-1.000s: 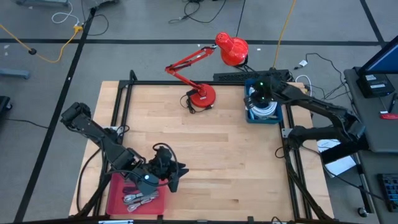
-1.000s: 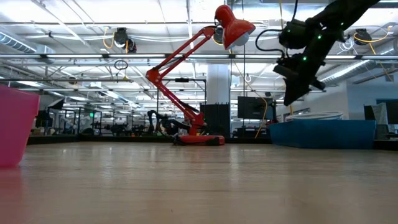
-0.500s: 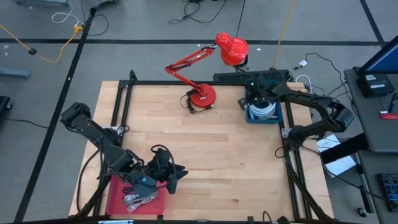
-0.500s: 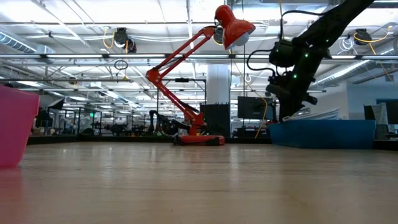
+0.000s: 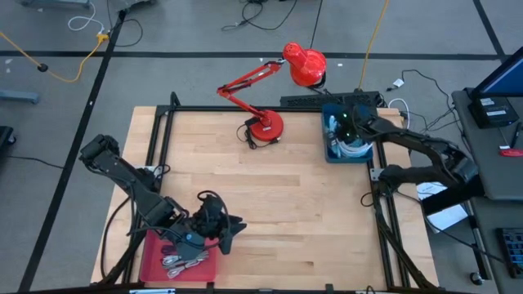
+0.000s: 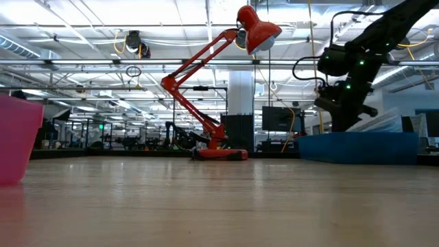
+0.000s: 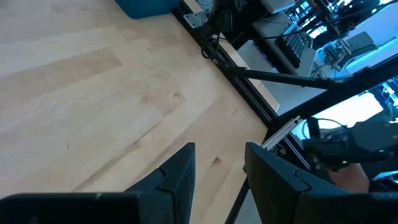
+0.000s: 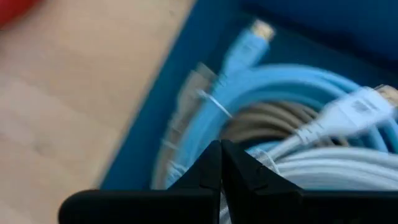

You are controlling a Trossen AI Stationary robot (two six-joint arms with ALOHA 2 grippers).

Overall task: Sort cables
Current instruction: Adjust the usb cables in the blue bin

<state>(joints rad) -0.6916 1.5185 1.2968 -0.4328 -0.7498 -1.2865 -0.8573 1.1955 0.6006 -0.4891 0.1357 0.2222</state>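
Note:
Coiled light-blue, white and beige cables (image 8: 298,124) lie in a blue bin (image 5: 328,154) at the table's far right. My right gripper (image 8: 221,149) is shut and points steeply down at the coils, its tips hidden below the bin's rim in the low view (image 6: 346,127). Short bundled cables (image 5: 185,261) lie in a pink bin (image 5: 152,260) at the near left. My left gripper (image 7: 219,165) hovers open beside that bin, over bare wood, with nothing between its fingers. My right gripper's shut fingertips stand right over the light-blue coil (image 8: 261,93), coming from above. Whether they touch it I cannot tell.
A red desk lamp (image 5: 265,126) stands on its base at the far middle, its head (image 5: 304,65) reaching past the far edge. A black frame (image 5: 245,109) runs along the table's edges. The wide middle of the table is bare wood.
My right gripper has sunk toward the blue bin, tipping more steeply down, and now reaches below the bin's rim over the coils. It has stayed shut.

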